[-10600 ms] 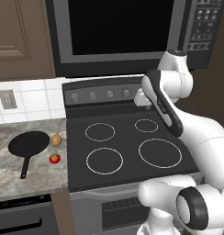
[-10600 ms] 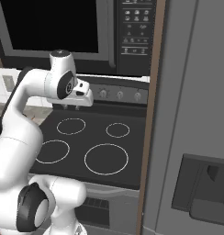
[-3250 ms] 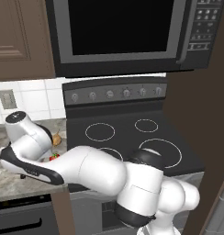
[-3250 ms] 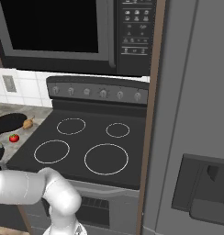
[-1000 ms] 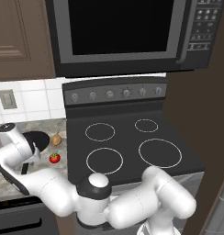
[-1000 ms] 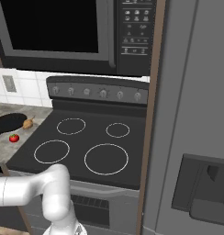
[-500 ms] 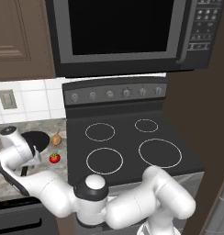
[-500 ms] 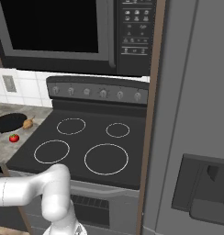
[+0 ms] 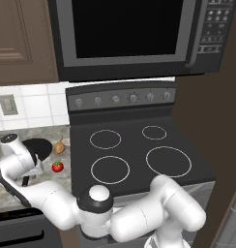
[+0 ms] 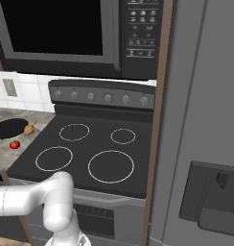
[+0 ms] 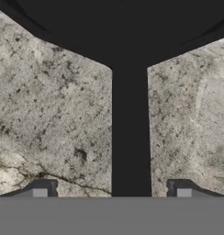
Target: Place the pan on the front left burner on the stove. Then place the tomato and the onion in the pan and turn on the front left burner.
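- Left base view: the pan (image 9: 36, 147) lies on the speckled stone counter (image 9: 4, 186) to the left of the stove (image 9: 134, 155), flat and black, its bowl just behind the robot's wrist.
- The white arm (image 9: 47, 198) sweeps from the lower middle far to the left and bends down over the counter, so that the gripper (image 9: 25, 180) hangs low over the pan's handle; the dark end of the handle shows beside the wrist, and from here I cannot tell how wide the jaws stand.
- The onion (image 9: 59, 147) sits just right of the pan's rim, near the stove's left edge; the tomato (image 9: 57, 166) lies on the counter in front of the onion, apart from both it and the pan.
- The front left burner (image 9: 110, 169) is bare black glass inside its white ring.
- Right base view: the pan (image 10: 9, 128) shows at the far left on the counter, with the onion (image 10: 29, 129) touching or almost touching its right rim and the tomato (image 10: 14, 144) in front of them.
- The front left burner (image 10: 54, 158) is the ring nearest the counter on the stove (image 10: 90, 149).
- Hand view: the pan's handle (image 11: 130, 137) runs straight up the middle from the bottom edge to the pan's dark bowl (image 11: 118, 27) at the top, over the mottled counter (image 11: 49, 119).
- The gripper (image 11: 111, 188) is spread wide, one finger tip (image 11: 40, 189) on each side of the handle with clear stone between tip and handle, so nothing is pinched.
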You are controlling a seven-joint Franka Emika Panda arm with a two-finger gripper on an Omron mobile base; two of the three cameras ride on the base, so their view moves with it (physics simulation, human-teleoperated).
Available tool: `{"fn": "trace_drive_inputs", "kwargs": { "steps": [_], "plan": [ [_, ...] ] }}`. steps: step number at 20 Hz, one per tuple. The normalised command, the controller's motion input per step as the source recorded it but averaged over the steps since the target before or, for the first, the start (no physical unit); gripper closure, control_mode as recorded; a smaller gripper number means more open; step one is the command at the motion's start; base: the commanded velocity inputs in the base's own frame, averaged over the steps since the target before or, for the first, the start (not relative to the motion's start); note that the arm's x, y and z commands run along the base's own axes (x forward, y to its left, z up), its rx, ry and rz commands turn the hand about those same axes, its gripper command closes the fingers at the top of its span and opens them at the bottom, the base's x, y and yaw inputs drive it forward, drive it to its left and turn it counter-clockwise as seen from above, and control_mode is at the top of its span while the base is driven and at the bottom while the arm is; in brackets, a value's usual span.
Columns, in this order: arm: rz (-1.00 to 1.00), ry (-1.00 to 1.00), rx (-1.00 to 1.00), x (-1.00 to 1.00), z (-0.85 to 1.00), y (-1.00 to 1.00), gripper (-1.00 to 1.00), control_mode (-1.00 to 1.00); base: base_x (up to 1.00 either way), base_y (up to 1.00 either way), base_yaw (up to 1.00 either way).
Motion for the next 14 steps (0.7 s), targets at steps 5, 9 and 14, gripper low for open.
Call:
{"fn": "trace_drive_inputs", "kwargs": {
  "steps": [5,9,14],
  "plan": [
    [-0.02,0.0,0.0,0.0,-0.08,0.0,1.0,-1.0,0.0,0.0,0.0],
    [-0.04,0.0,0.0,0.0,-0.01,0.0,1.0,-1.0,0.0,0.0,0.0],
    [-0.07,-0.01,0.0,0.0,0.01,0.0,1.0,-1.0,0.0,0.0,0.0]
  ]
}}
